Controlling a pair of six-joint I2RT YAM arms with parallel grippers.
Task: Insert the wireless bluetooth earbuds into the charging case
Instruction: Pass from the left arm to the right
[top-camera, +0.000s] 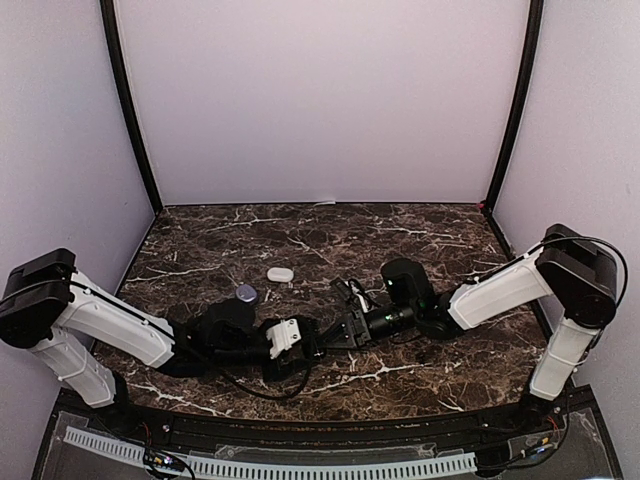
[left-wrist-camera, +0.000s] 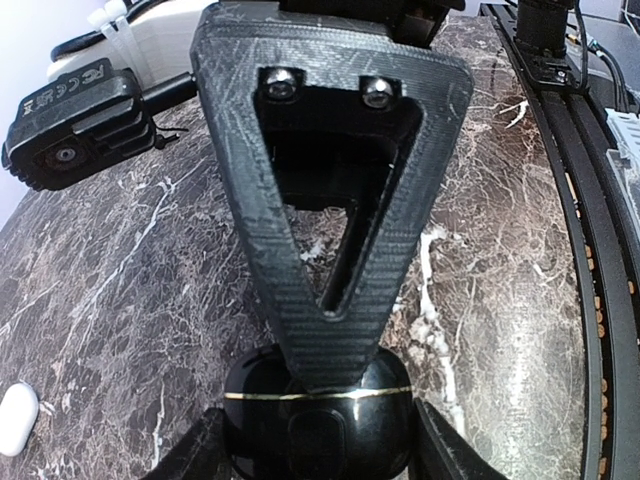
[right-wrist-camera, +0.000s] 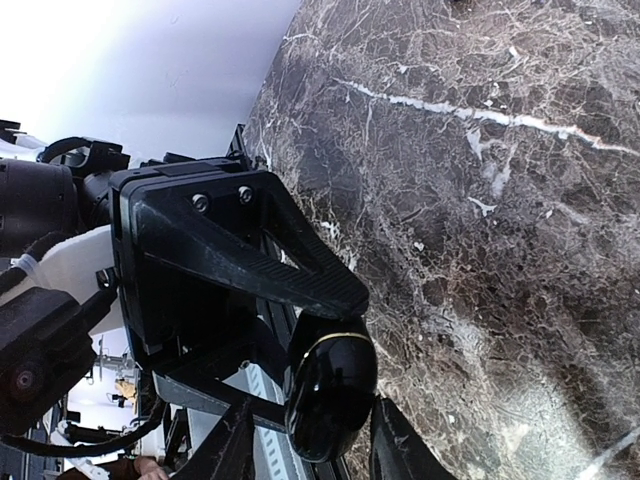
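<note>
A glossy black charging case (left-wrist-camera: 318, 425) with a thin gold seam is closed and held above the table where the two arms meet. My left gripper (left-wrist-camera: 318, 455) is shut on it, one finger on each side. My right gripper (right-wrist-camera: 315, 450) straddles the same case (right-wrist-camera: 332, 395), with a gap showing at one finger. In the left wrist view the right gripper's finger (left-wrist-camera: 330, 250) lies over the case's top. In the top view both grippers (top-camera: 330, 335) hide the case. No earbuds show.
A white case (top-camera: 280, 274) and a purple case (top-camera: 246, 292) lie on the dark marble table (top-camera: 400, 230) behind the left arm. The white one also shows in the left wrist view (left-wrist-camera: 18, 420). Light walls enclose three sides.
</note>
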